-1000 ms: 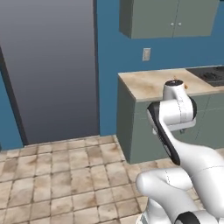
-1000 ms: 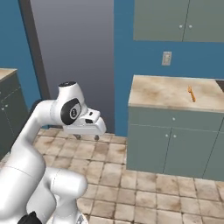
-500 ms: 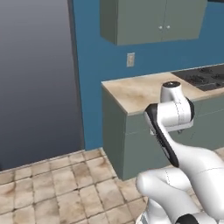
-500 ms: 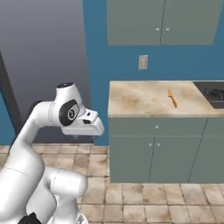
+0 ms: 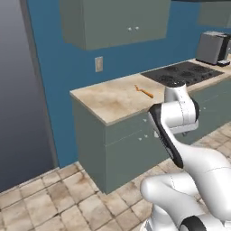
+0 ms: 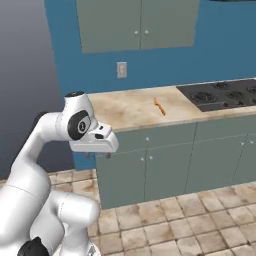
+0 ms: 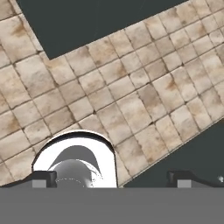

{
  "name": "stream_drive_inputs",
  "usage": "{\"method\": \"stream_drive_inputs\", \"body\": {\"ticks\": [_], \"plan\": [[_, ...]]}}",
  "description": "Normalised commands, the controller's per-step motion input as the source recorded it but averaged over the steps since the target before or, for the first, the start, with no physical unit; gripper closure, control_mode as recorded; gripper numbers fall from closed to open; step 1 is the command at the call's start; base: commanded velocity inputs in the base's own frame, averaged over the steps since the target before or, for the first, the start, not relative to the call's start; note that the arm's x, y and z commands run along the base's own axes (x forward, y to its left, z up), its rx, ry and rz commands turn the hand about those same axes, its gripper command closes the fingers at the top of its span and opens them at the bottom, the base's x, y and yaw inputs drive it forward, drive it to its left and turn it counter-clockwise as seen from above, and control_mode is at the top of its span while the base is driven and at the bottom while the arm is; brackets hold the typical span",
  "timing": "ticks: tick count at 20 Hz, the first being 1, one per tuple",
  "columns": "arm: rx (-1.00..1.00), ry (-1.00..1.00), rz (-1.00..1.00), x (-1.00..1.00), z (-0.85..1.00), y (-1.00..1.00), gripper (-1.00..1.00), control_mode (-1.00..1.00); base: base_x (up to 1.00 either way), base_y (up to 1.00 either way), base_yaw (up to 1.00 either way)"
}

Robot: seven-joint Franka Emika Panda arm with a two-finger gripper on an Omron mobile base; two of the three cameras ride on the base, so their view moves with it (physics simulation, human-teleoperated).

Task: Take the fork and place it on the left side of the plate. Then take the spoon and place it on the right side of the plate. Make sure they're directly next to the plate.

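Blue-walled kitchen w/ tan tiled floor (image 7: 131, 105); dark grey panel fills the left. Grey-green upper cabinets (image 6: 135, 22) hang on the wall, 2 doors w/ small knobs in right base view. Below, a run of grey-green base cabinets (image 6: 165, 165) carries a beige mottled counter (image 5: 113, 97). 1 black cooktop (image 6: 222, 93) is set in the counter to the right; past it, 1 grey appliance (image 5: 212, 47) at far end in left base view. 1 pale outlet (image 6: 121, 69) on the wall above the counter.

1 fork (image 6: 159, 106): slim, bright orange, lying flat on the counter between its middle and the cooktop edge, touching nothing else. Also seen at (image 5: 144, 91). Tines too small to make out.

Gripper (image 7: 111, 179) points down at the floor, well apart from counter; fingers (image 7: 41, 179) wide apart, nothing between them.
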Motion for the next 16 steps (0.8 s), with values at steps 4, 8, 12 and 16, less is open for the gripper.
{"method": "stream_drive_inputs", "body": {"ticks": [4,8,12,16], "plan": [[0.0,0.0,0.0,0.0,0.0,0.0,-1.0,1.0,0.5,-0.01,-0.51],[0.0,0.0,0.0,0.0,0.0,0.0,-1.0,1.0,0.57,0.0,-0.5],[0.0,0.0,0.0,0.0,0.0,0.0,-1.0,1.0,0.68,0.0,-0.34],[0.0,0.0,0.0,0.0,0.0,0.0,-1.0,1.0,0.8,0.0,-0.05]]}}
